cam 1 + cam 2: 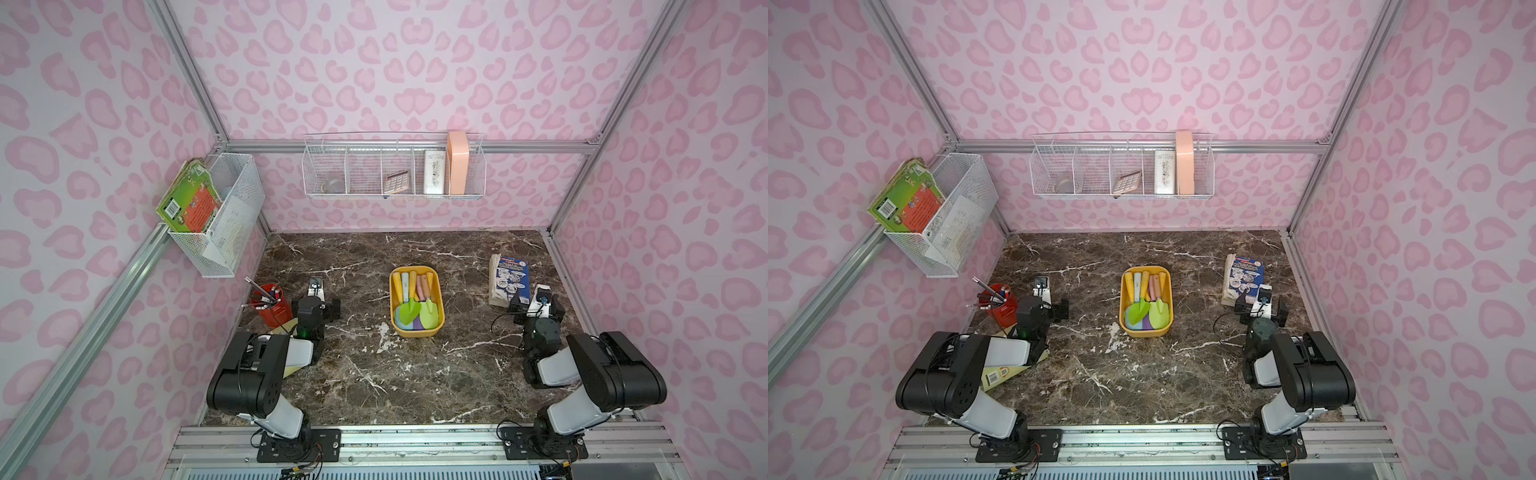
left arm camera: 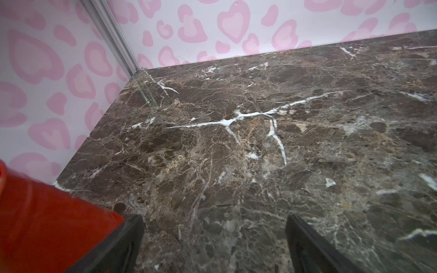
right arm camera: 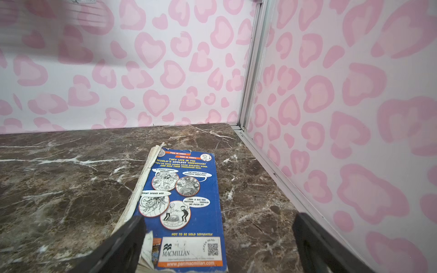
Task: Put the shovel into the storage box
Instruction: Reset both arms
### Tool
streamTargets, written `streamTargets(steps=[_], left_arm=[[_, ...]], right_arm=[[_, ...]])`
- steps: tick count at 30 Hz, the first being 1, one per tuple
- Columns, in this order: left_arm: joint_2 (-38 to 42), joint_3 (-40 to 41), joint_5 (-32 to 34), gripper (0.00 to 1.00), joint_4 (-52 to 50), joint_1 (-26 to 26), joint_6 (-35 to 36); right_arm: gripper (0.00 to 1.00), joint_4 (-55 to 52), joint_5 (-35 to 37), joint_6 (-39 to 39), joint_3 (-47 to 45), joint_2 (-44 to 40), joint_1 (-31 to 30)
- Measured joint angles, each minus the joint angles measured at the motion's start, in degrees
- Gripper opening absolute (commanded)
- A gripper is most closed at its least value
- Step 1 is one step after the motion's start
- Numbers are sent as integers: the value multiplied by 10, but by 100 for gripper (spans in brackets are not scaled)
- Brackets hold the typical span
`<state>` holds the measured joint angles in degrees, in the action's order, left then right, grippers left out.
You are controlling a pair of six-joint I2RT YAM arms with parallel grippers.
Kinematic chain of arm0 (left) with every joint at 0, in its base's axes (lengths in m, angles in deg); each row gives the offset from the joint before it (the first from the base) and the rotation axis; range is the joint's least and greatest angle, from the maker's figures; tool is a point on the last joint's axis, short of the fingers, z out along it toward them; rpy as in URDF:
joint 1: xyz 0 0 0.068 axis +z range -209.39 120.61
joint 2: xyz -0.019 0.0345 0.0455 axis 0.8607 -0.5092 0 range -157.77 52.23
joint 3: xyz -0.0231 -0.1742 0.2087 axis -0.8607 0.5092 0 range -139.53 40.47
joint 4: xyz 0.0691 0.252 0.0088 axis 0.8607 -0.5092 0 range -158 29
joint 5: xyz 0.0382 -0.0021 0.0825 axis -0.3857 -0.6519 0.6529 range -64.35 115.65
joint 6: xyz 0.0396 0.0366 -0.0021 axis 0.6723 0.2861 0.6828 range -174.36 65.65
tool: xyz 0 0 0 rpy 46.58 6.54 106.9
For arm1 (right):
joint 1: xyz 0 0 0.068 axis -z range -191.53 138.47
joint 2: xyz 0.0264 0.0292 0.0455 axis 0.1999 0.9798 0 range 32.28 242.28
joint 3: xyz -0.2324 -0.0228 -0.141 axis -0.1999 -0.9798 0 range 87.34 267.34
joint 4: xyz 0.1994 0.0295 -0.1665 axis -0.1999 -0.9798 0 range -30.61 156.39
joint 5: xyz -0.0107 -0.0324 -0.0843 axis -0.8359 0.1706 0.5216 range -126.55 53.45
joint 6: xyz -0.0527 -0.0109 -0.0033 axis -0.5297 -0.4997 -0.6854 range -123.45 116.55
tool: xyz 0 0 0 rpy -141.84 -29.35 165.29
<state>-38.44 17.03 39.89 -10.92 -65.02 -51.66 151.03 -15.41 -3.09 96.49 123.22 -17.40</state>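
The storage box [image 1: 417,331] sits near the middle of the table [image 1: 374,374], long side running from 12 to 6 o'clock. It is a shallow yellow-orange plastic tub with rounded corners and a smooth rolled rim. The shovels [image 1: 410,308] lie inside it, side by side. Their handles point to 12 o'clock and their green and lime blades are bunched at the 6 o'clock end, overlapping. I count about six handles, though the overlap makes that uncertain. Lying lengthwise is what lets them fit, since the tub looks barely longer than one shovel. No shovel shows on the bare table, so the task looks done.

The left gripper [image 2: 214,224] has its fingers spread wide with only tabletop between them. It sits at about 9 o'clock from the box, just beside the glossy red cup [image 2: 47,224] full of pens. The right gripper [image 3: 218,219] is also spread and holds nothing. It is at about 3 o'clock, low over the near end of a worn blue paperback book [image 3: 186,201] with curled, yellowed pages. Both sit well apart from the box, which fits arms resting clear of a finished job.

The table is dark brown with a marble pattern and white veins, smooth and slightly shiny.
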Motion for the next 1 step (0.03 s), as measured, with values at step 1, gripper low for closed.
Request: streamTargets(steps=[1], left_arm=[[0, 0, 0, 98, 0, 0, 0]], right_arm=[[100, 0, -3, 0, 0, 0, 0]])
